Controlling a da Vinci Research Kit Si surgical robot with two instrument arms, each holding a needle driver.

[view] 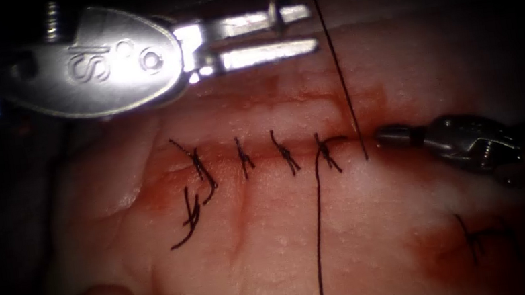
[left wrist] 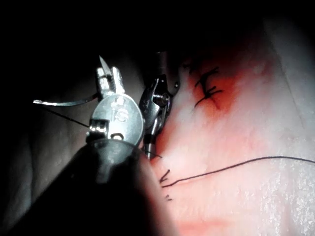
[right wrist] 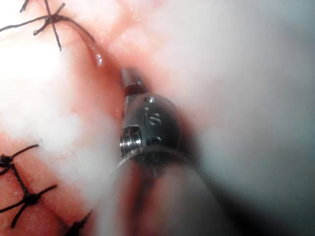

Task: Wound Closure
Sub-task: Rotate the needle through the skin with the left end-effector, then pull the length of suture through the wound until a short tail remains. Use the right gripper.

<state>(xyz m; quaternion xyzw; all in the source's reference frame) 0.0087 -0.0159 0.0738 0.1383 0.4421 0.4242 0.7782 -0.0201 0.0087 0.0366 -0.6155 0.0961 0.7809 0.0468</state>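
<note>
**Four stitches in, needle parked up off the tissue**

So the left end effector (view: pixel 265 35) sits above the far side of the cut, well off the tissue (view: pixel 380 220). It's clenched on the needle (left wrist: pixel 64 103), gripping close to one end of the curve. I can't tell which end. The rest of that thin shiny arc sticks out into open air and isn't in the tissue at all. My guess is it's held high so the point stays clear of everything.

The right end effector (view: pixel 400 137) lies low, with its jaws pinched together and the tip right at the cut line, just right of the last knot. I can't see anything between the jaws, and whether it's nipping tissue is hard to call.

The thread (view: pixel 337 70) is dark and wiry. It drops straight down from above to the cut, just in front of that tip. A second long strand (view: pixel 319 228) trails from the fourth stitch (view: pixel 326 152) toward the near edge.

The tissue is pale, glossy and a bit pebbly, with red fluid (view: pixel 256 101) smeared along the cut. The first three knots have short bristly cut ends.
</note>
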